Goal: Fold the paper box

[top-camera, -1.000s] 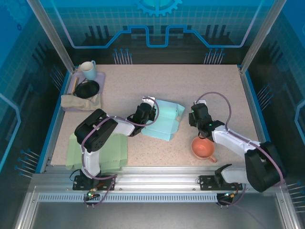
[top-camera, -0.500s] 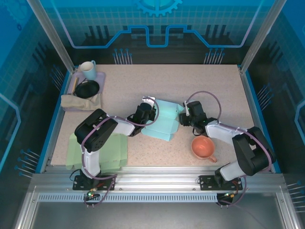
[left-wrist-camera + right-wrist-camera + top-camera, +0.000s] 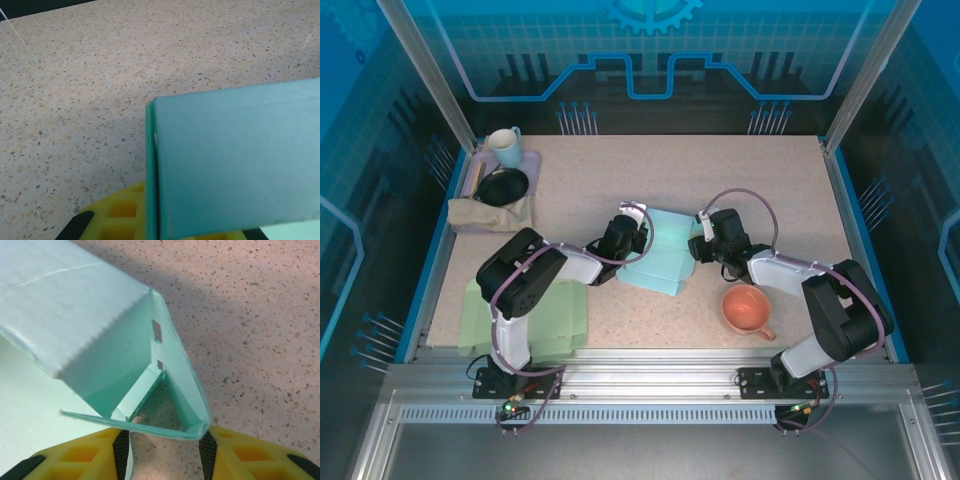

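Mid-frame on the surface [image 3: 750, 180] lies the paper box [image 3: 670, 262]. Right jaws stand apart astride its corner flap; left jaws perhaps grip a wall, I cannot tell.

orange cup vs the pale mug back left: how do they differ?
Colour: the orange cup is salmon-orange, the pale mug off-white.
Support: the orange cup stands on the bare table, the pale mug on the purple tray.
Shape: the orange cup looks wider and lower, the pale mug narrower and taller.
Shared: both are upright, open end up, with one handle each.
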`<state>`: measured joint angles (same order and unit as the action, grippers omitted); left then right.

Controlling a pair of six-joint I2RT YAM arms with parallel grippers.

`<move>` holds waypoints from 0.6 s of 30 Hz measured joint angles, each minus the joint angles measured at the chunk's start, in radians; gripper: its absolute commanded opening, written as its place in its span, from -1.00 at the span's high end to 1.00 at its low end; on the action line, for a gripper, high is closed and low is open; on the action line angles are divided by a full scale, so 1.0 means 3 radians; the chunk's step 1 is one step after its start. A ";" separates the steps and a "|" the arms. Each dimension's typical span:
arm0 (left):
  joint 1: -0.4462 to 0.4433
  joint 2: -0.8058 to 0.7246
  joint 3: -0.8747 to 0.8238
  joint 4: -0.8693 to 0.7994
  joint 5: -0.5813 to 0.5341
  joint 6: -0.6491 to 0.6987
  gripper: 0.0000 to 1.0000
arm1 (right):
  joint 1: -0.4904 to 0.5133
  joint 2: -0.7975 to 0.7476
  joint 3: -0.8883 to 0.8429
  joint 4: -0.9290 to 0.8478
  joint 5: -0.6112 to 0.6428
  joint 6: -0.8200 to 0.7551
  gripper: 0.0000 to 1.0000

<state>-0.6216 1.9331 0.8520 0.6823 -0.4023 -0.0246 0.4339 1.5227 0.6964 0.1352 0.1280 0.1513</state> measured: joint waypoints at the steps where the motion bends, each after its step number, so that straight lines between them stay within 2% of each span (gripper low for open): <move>1: 0.0000 0.0000 0.0000 0.0000 0.0001 0.0003 1.00 | 0.0006 0.0009 0.0000 0.0015 -0.0018 -0.0013 0.20; 10: 0.0000 0.0000 0.0000 0.0003 0.0009 0.0003 1.00 | 0.0102 0.0066 0.0005 0.0090 -0.0158 -0.0071 0.27; 18: 0.0000 0.0000 0.0000 0.0005 0.0027 0.0003 1.00 | 0.0249 0.0123 0.0055 0.0126 -0.0090 0.0037 0.21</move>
<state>-0.6216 1.9331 0.8520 0.6838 -0.3943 -0.0238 0.5087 1.5597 0.7128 0.1730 0.1009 0.1623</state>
